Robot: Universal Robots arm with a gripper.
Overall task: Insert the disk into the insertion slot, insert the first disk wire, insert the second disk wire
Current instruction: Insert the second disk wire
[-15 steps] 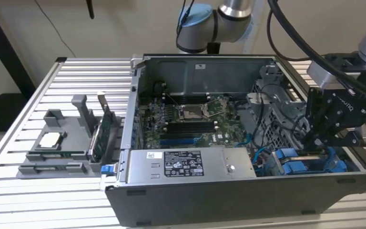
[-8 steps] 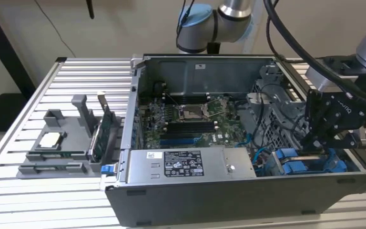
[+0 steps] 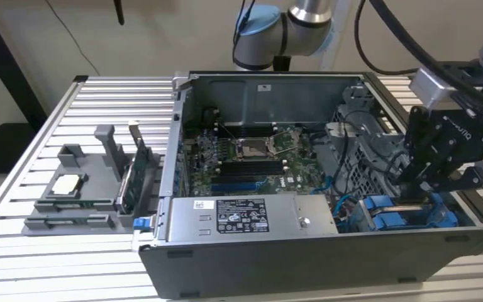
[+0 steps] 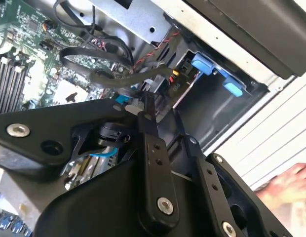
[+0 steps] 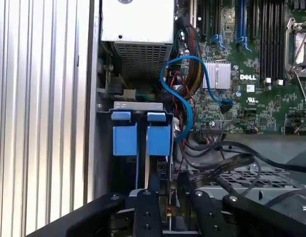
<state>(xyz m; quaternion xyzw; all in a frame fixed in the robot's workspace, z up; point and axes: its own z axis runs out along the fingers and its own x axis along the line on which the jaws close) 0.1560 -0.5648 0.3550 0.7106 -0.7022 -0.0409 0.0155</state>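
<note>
Gripper [image 3: 422,189] above blue-framed disk [image 3: 409,217], cables [image 5: 227,163] alongside

The open computer case [image 3: 309,189] is seen whole from above and in front in the exterior view, at some distance. Its interior is viewed closely in both wrist views, where the motherboard [image 5: 256,74] and blue carriers [image 5: 140,138] are shared.

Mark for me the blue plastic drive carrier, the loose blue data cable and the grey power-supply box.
Blue plastic drive carrier [image 5: 125,139]: first wrist view, face of its tab.
Loose blue data cable [image 5: 166,89]: first wrist view, its curved loop.
Grey power-supply box [image 3: 250,217]: exterior view, labelled top face.
</note>
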